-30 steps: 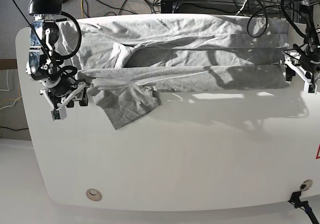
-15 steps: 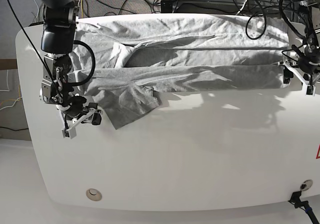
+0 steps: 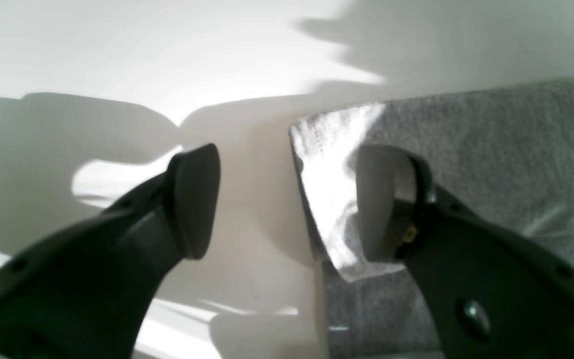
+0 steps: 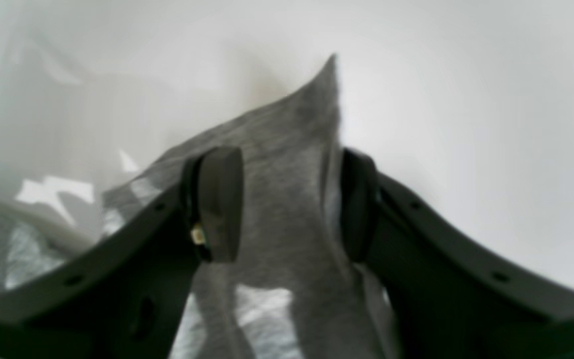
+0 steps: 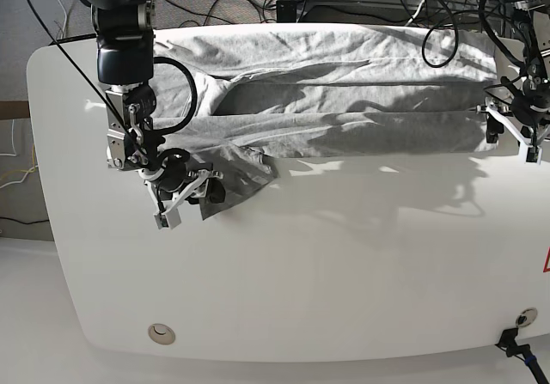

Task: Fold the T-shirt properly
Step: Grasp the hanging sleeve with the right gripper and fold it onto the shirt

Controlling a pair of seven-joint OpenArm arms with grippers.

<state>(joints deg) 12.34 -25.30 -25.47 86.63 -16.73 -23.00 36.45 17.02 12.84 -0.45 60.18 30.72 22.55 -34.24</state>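
My right gripper (image 4: 287, 204) stands spread astride the sleeve tip, pads beside the cloth but not pinching, lined up to take it. My left gripper (image 3: 287, 204) is spread too, one finger over the hem corner, the other over bare table (image 5: 344, 255). The T-shirt (image 5: 344, 100) lies stretched along the table's far edge, its near long edge already turned in, the sleeve sticking out.

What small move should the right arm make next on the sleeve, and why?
Probably close the right gripper on the sleeve tip. Its jaws stand open, with the pointed grey corner of the T-shirt between them, and that sleeve lies out over the white table, not yet folded in. The left gripper is open at the hem corner with nothing held.
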